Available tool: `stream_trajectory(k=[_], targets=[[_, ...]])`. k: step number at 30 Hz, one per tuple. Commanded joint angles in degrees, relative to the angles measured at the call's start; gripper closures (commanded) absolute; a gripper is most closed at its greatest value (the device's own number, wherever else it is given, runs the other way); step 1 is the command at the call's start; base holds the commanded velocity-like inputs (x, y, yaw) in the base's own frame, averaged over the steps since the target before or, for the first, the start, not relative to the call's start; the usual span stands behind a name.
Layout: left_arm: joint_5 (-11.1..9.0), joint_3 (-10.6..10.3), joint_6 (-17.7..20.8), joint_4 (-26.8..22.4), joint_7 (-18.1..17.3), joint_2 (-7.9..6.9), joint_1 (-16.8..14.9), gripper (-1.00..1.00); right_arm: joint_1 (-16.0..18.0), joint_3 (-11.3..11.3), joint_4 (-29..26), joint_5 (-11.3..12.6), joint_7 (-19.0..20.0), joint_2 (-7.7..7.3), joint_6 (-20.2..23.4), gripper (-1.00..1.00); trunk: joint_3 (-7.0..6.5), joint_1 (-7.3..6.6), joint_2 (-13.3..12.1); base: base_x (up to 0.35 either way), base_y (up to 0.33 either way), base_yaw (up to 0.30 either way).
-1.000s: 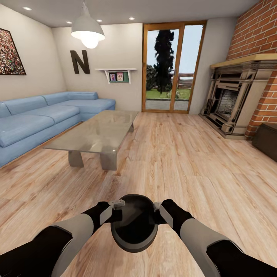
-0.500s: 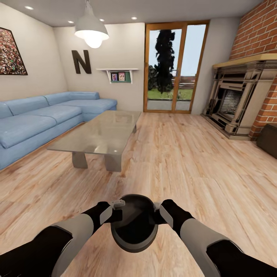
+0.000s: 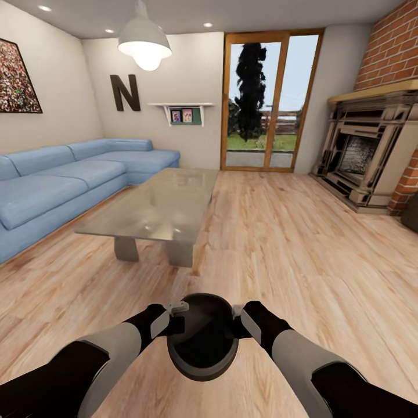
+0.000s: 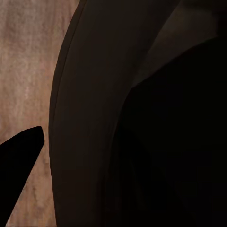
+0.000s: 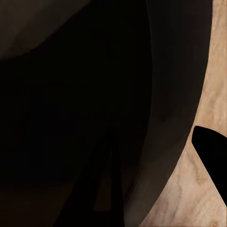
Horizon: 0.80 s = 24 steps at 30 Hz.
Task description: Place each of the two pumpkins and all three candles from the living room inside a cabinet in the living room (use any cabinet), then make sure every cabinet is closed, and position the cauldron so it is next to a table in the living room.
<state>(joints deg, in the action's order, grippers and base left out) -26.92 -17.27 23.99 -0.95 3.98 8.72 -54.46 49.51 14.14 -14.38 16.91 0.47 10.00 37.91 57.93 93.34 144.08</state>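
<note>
Pale wood-plank floor (image 3: 278, 232) runs past a blue fabric sofa (image 3: 64, 186) to the glass-topped coffee table (image 3: 157, 209), a smooth reflective surface on grey block legs. Nearer, the black round-bellied cauldron (image 3: 203, 339) hangs between both arms, left hand (image 3: 174, 316) and right hand (image 3: 238, 318) each clamped on its thick rolled rim; it looks rigid, probably heavy, best held there.

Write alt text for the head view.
Both grippers, left gripper and right gripper, clasp a black cauldron between them above a wood floor. Ahead to the left stand a glass-topped table and blue sofa; a fireplace is at right.
</note>
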Motion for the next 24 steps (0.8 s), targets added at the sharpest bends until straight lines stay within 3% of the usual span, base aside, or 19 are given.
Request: stream_trajectory(k=[1, 24], targets=[[0.6, -1.7, 0.3, -0.2, 0.5, -0.4, 0.0, 1.0, 0.1, 0.8, 0.1, 0.0, 0.0, 0.0, 0.2, 1.0, 0.05, 0.01, 0.0, 0.273, 0.242, 0.0], [0.6, -1.7, 0.3, -0.2, 0.5, -0.39, 0.0, 1.0, 0.1, 0.8, 0.1, 0.0, 0.0, 0.0, 0.2, 1.0, 0.05, 0.01, 0.0, 0.273, 0.24, 0.0]])
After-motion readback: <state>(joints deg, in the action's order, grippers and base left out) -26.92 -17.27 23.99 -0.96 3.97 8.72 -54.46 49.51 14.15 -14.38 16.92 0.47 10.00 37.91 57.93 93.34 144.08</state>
